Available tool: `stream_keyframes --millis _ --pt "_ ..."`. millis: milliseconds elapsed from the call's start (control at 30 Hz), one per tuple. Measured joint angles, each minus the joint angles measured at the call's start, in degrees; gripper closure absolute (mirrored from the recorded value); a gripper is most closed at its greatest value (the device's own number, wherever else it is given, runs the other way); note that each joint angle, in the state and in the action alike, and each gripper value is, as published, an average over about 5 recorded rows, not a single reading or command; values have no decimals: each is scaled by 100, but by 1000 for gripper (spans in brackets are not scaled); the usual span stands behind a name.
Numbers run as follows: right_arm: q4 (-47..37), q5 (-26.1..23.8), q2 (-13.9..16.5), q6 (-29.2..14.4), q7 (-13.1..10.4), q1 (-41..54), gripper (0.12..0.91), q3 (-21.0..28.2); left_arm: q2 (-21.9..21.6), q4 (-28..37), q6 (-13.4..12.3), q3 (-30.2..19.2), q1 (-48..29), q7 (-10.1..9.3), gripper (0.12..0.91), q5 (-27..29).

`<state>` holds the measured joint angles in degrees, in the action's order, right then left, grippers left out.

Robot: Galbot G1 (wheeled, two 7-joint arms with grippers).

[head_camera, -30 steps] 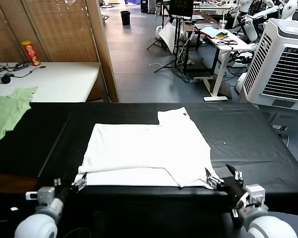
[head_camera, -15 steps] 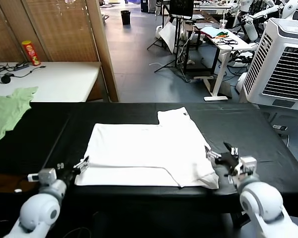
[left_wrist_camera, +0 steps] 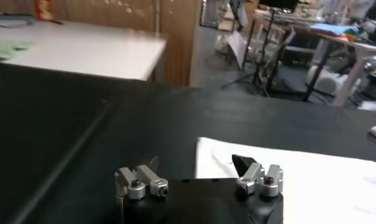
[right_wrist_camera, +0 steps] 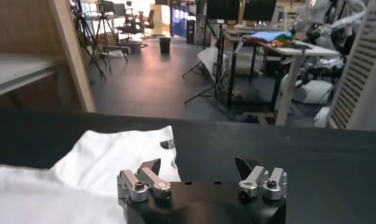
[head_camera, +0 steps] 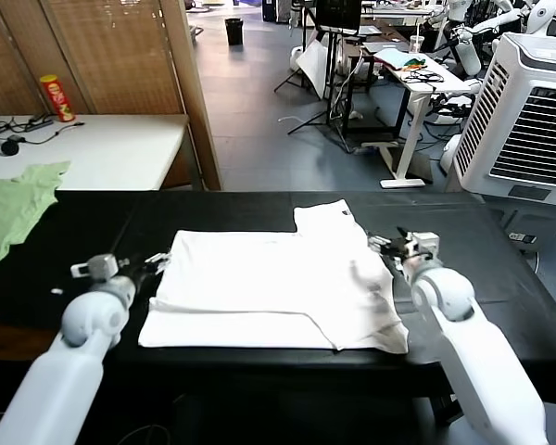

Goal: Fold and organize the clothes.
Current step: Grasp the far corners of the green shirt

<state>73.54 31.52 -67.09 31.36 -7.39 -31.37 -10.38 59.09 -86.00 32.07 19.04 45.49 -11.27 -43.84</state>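
1. Black cloth-covered counter spans the middle of the head view. A pale green garment lies at its left edge, well apart from the work.
2. Behind, upper left of the head view: a white side table carrying a red and yellow cylindrical can and some dark cables. Upper right: a large white louvred air cooler, with desks and stands beyond it.
3. Nothing lies on top of the shirt; both arms flank it.
4. The plain white short-sleeved cotton T-shirt lies flat at the centre of the counter, partly folded: a doubled layer along the near edge, one sleeve jutting toward the far side. No print visible on the side facing up.
5. Left gripper, mid-left of the head view, sits at the shirt's left edge, jaws spread wide, holding nothing.
6. Right gripper, right of centre, sits at the shirt's far right edge, jaws also wide apart, empty.
7. Left wrist view: left gripper low over the counter, white cloth beside one fingertip.
8. Right wrist view shows a small dark label at the shirt neckline, beyond the right gripper.
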Motion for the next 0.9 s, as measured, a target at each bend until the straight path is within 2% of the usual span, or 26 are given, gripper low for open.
stream_keyframes --millis 300,533,600,700,900 --pt "-1105 -163 -383 49 119 709 227 343 175 1014 7 -571 -900 178 232 87" --pt "-1524 -190 -592 148 108 820 231 339 294 1596 -47 -761 -1269 290 235 291" --pt "-1563 -192 -606 184 113 832 264 330 323 1719 -35 -761 -1302 300 250 288" --pt "-1621 -191 -614 197 124 850 393 315 320 1811 -23 -759 -1299 352 347 265" --pt "-1622 -191 -644 114 142 808 708 335 292 1727 -17 -790 -1240 428 671 273"
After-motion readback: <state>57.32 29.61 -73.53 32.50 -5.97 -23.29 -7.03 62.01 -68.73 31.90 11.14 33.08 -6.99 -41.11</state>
